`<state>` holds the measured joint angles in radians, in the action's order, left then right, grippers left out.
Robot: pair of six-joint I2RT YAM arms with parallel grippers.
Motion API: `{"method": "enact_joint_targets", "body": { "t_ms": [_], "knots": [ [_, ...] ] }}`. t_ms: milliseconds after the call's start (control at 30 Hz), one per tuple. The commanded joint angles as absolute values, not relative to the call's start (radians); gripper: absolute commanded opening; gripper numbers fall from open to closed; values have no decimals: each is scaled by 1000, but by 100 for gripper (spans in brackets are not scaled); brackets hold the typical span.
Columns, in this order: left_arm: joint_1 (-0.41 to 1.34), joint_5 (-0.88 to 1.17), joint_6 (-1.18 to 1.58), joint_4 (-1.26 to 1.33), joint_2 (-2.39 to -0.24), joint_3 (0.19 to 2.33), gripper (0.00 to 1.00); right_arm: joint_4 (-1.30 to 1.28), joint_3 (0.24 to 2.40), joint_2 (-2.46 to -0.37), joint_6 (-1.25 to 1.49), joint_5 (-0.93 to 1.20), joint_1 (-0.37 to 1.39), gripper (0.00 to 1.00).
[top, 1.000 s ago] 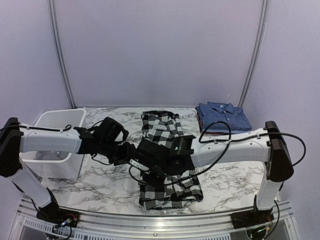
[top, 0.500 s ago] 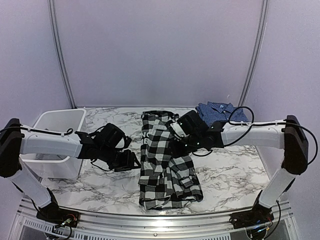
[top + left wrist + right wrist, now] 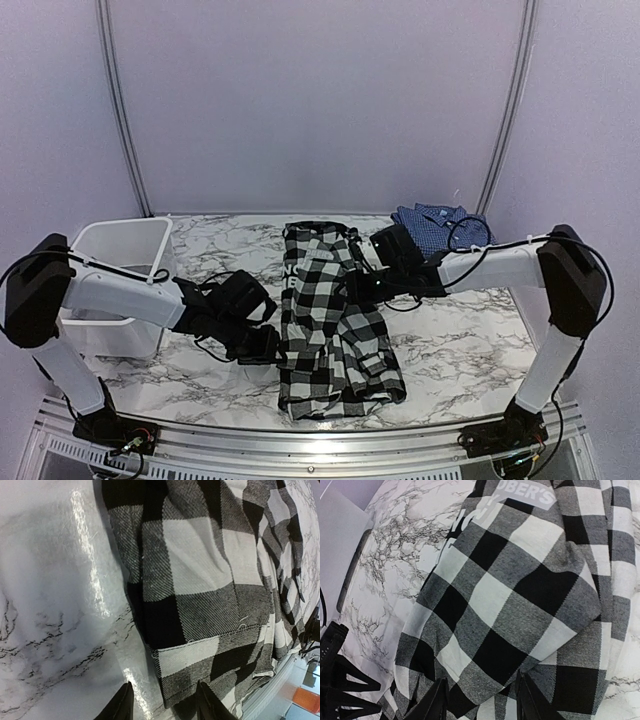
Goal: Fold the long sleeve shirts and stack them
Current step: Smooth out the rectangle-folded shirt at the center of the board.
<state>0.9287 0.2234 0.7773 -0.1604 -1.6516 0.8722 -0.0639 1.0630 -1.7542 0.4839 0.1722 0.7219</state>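
Observation:
The black-and-white check long sleeve shirt (image 3: 322,320) lies folded into a long strip down the middle of the table, with white lettering (image 3: 532,494) near its far end. The blue checked shirt (image 3: 440,226) sits folded at the back right. My left gripper (image 3: 272,346) is low at the strip's left edge. In the left wrist view, that gripper (image 3: 164,706) is open, and the check shirt's (image 3: 200,580) hemmed edge lies between the fingers. My right gripper (image 3: 352,288) hovers at the strip's right edge. Seen from the right wrist, the gripper (image 3: 481,700) stands open over a fold of the shirt (image 3: 520,595).
A white plastic bin (image 3: 112,262) stands at the left, behind the left arm. The marble table (image 3: 460,340) shows bare on both sides of the strip. The table's near edge has a metal rail (image 3: 300,435). The left arm's black end (image 3: 335,680) shows in the right wrist view.
The right arm has drawn back from over the shirt's middle to its right edge. The left gripper has come nearer, to the shirt's left edge, with its jaws narrowing.

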Motion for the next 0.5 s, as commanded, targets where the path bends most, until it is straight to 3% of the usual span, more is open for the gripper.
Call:
{"method": "enact_joint_targets", "body": {
  "t_ms": [0,300,467],
  "knots": [
    [940,199,788,-156,-1672,886,42,24,1023,-1749,532,187,665,42],
    [945,196,792,-155,-1671,897,33,65,1012,-1798,547,224,652,44],
    [947,199,795,-155,-1675,909,18,82,1026,-1822,559,227,643,44]
  ]
}}
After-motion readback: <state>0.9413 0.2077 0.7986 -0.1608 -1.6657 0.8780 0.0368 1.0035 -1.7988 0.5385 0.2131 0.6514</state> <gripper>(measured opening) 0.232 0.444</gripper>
